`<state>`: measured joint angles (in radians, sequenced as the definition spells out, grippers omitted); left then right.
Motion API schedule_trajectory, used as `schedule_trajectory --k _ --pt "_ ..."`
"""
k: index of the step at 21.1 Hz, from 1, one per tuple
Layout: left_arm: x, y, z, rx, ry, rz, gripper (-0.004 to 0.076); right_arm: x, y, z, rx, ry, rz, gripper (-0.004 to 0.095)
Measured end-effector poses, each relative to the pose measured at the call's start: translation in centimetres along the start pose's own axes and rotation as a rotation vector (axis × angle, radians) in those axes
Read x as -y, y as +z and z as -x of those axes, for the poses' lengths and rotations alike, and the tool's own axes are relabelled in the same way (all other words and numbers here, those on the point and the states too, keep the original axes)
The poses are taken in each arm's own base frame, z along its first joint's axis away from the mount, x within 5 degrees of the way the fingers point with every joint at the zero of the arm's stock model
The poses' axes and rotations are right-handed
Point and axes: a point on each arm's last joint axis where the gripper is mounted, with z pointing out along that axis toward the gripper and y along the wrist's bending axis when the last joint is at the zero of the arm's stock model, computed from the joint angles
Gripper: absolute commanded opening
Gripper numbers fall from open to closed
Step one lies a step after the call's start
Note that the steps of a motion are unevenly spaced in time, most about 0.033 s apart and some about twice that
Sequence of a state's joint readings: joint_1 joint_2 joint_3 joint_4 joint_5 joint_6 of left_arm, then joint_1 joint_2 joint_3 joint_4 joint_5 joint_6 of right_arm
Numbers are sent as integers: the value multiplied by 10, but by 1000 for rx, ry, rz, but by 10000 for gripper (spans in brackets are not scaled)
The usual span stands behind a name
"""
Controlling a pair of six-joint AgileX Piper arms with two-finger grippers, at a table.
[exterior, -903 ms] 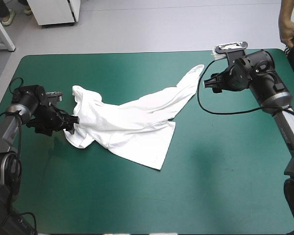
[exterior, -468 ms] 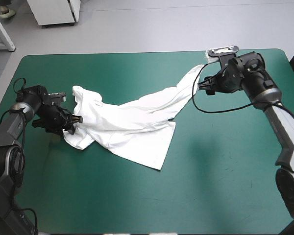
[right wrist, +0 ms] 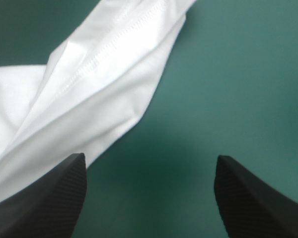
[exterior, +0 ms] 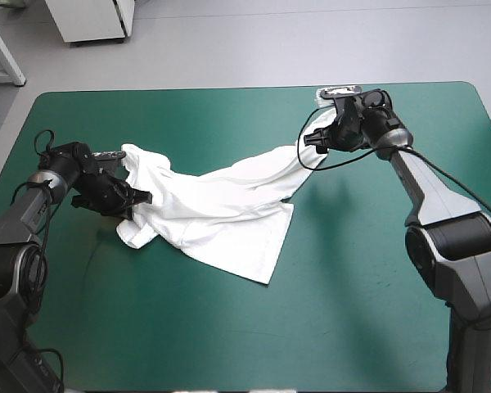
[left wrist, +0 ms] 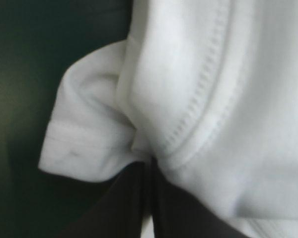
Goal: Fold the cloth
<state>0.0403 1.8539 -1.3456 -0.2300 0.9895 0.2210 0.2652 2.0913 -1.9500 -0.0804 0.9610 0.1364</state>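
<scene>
The white T-shirt (exterior: 221,205) lies crumpled in a long band, from the table's left side to a narrow tip near the far right. My left gripper (exterior: 141,198) is at its left edge. In the left wrist view the black fingers meet in a point (left wrist: 150,166) with a fold of the T-shirt (left wrist: 198,89) pinched between them. My right gripper (exterior: 313,139) hovers over the shirt's far-right tip. Its fingers stand wide apart (right wrist: 150,161), open, with bare cover between them. The T-shirt's hemmed strip (right wrist: 89,84) runs ahead of it and beside one finger.
The teal-green cover (exterior: 352,286) stretches wide in front of the shirt and to its right. The table's far edge (exterior: 254,86) runs close behind the right gripper. The left edge is near the left arm.
My left gripper has shut on the shirt's left edge. The right arm has swung left, from beside the shirt's tip to over it, still open.
</scene>
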Motion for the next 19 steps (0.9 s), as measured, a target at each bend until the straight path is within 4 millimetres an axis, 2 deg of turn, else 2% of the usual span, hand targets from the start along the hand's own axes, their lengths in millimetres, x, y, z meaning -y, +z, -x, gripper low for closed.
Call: schedule_trajectory --k 4,7,9,10,11,12,13,16,18,19 --pt "0 0 0 -2 9 3 -9 -3 28 7 -21 6 5 669" --pt "0 0 0 -3 9 3 -9 -9 60 6 -85 34 42 654" --pt "0 0 0 -3 9 3 -9 -13 67 4 -113 54 72 517" --pt "0 0 0 -3 9 3 -9 -13 67 4 -114 63 83 332" --pt "0 0 0 -3 9 3 -9 -14 67 3 -121 77 102 245" --pt "0 0 0 -3 9 3 -9 -15 67 3 -122 82 108 24" --pt "0 0 0 -3 9 3 -9 -16 67 3 -128 91 122 -9" --pt "1 -2 0 4 14 8 -9 -17 58 8 -138 93 135 -19" --pt "5 -7 -4 8 23 4 -9 -16 36 20 -104 86 136 -19" --pt "9 -15 -6 15 35 10 -9 -16 19 28 -77 82 139 -19"
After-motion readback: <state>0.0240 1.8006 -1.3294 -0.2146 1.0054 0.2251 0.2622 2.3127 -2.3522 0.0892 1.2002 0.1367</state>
